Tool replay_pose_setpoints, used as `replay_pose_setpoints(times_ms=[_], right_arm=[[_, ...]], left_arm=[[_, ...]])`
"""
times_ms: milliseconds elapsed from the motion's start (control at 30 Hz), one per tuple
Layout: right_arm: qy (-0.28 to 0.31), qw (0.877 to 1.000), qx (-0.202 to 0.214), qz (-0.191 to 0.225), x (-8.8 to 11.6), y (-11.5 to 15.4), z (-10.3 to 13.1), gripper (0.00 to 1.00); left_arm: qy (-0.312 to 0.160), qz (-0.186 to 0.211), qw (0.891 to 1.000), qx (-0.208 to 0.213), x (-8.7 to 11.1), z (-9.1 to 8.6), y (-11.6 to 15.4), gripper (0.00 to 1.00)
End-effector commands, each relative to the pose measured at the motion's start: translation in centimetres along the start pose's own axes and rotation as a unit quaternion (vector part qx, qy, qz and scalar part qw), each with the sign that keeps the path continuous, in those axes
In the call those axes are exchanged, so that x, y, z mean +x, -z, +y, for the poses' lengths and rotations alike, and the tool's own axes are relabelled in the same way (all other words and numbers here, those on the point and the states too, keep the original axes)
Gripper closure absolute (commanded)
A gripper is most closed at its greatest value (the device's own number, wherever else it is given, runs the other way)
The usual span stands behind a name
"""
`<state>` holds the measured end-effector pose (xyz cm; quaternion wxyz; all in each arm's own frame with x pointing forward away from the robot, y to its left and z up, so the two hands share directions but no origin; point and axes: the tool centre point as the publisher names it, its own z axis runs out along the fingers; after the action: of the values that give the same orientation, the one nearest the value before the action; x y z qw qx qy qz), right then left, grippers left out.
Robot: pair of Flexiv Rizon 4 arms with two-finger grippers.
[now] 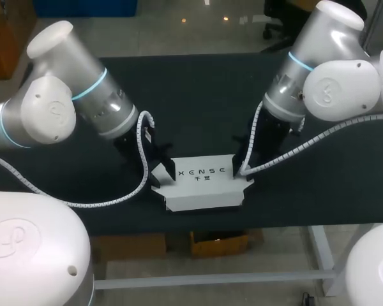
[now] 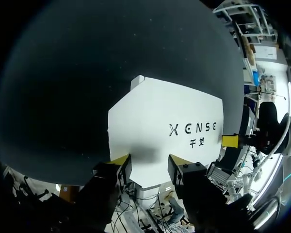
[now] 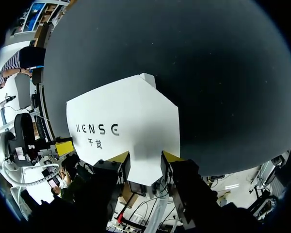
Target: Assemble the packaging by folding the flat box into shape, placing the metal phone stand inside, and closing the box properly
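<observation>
Left tool [image 2: 149,165], right tool [image 3: 144,162] at box [image 1: 201,185] ends

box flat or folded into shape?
Folded into shape: the white box stands on the black table, front wall showing in the head view.

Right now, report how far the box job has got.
Done: the white box is raised into shape on the table, printed face up. In hand: left gripper and right gripper sit at its two ends. Left: loading the phone stand, not in view, and closing.
</observation>
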<state>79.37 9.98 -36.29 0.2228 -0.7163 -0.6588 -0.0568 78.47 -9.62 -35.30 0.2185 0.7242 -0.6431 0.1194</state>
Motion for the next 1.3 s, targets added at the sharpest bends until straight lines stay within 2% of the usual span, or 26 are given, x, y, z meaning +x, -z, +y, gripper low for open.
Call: replay_pose_setpoints(times_ms=[33, 233, 633, 867, 1300], right_arm=[[0.000, 1.000, 0.003, 0.000, 0.0, 0.1, 0.1, 0.64], [0.000, 1.000, 0.003, 0.000, 0.0, 0.1, 0.1, 0.69], [0.002, 1.000, -0.012, -0.004, -0.2, -0.3, 0.1, 0.65], [0.007, 1.000, -0.025, 0.011, -0.6, -0.7, 0.1, 0.67], [0.011, 0.998, -0.043, 0.038, -1.2, -0.9, 0.1, 0.67]], left_arm=[[0.000, -0.002, 1.000, -0.001, 0.1, -0.1, -0.1, 0.52], [0.000, -0.002, 1.000, -0.001, 0.1, -0.1, -0.1, 0.52], [-0.005, -0.005, 1.000, 0.025, -0.1, -0.1, -0.2, 0.46], [-0.015, -0.003, 0.999, 0.050, -0.4, 0.2, -0.4, 0.45], [-0.027, -0.001, 0.998, 0.063, -0.6, 0.3, -0.7, 0.47]])
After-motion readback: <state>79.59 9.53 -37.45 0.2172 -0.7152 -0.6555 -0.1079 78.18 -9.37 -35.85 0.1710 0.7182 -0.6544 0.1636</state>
